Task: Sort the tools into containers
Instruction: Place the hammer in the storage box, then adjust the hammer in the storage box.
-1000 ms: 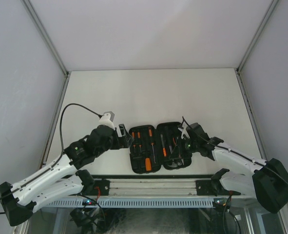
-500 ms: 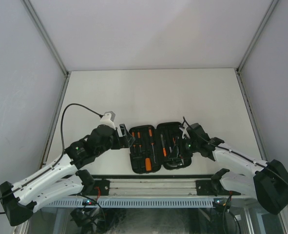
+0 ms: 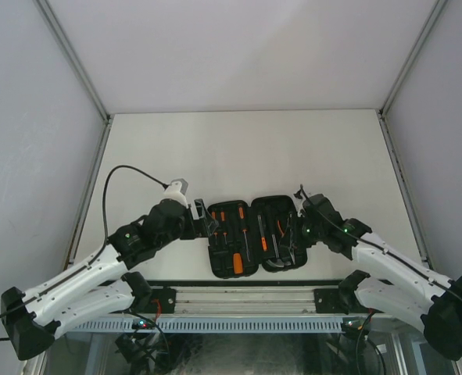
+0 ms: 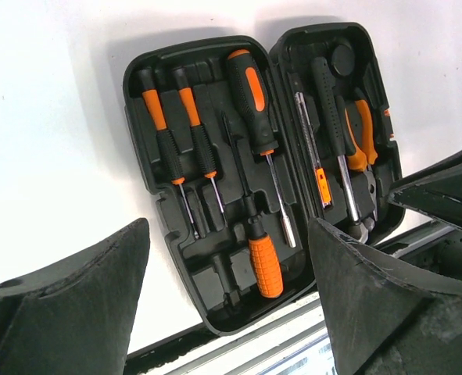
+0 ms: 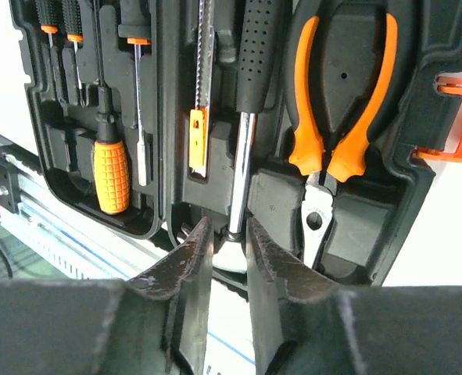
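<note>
2 hands: left hand wide open at case's 9 o'clock, right hand slightly parted over hammer.

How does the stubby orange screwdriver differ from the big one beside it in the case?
The stubby screwdriver has a short, mostly orange ribbed handle; the big screwdriver has a longer black-and-orange one. Their handles point opposite ways. Both lie seated in the same half of the case.

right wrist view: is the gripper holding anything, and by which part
Cannot be told. The right gripper flanks the hammer at its metal shaft near the head, but contact is unclear; the hammer lies in the tool case.
</note>
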Available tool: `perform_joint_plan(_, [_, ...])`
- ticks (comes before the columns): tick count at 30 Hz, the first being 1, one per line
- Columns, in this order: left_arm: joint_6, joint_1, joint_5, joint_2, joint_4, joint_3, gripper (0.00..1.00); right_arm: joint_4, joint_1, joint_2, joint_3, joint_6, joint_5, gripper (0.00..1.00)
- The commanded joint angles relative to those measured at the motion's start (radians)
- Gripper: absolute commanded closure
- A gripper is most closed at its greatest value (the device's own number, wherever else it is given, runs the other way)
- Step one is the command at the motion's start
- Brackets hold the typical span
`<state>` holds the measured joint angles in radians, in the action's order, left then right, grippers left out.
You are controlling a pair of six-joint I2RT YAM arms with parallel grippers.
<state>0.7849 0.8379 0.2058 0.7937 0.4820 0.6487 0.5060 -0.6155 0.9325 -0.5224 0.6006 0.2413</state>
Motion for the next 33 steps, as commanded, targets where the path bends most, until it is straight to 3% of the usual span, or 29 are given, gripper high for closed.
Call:
perform_joint_plan(1, [0.011,-0.011,-0.004,-0.002,-0.039,-0.034,0.15,0.009,-0.073,0.005,-0.056,-0.015,-0.109,0.82])
perform_joint_plan(8, [0.013,-0.016,-0.006,-0.003,-0.043,-0.047,0.15,-0.032,-0.164,0.118,-0.104,0.024,-0.218,0.94])
perform_joint_plan(14, [0.014,-0.020,-0.007,-0.004,-0.048,-0.062,0.16,-0.050,-0.182,0.191,-0.135,0.036,-0.274,0.98])
perform_joint_plan(33, [0.020,-0.026,-0.017,-0.021,-0.057,-0.087,0.16,-0.076,-0.168,0.369,-0.207,0.017,-0.292,0.98])
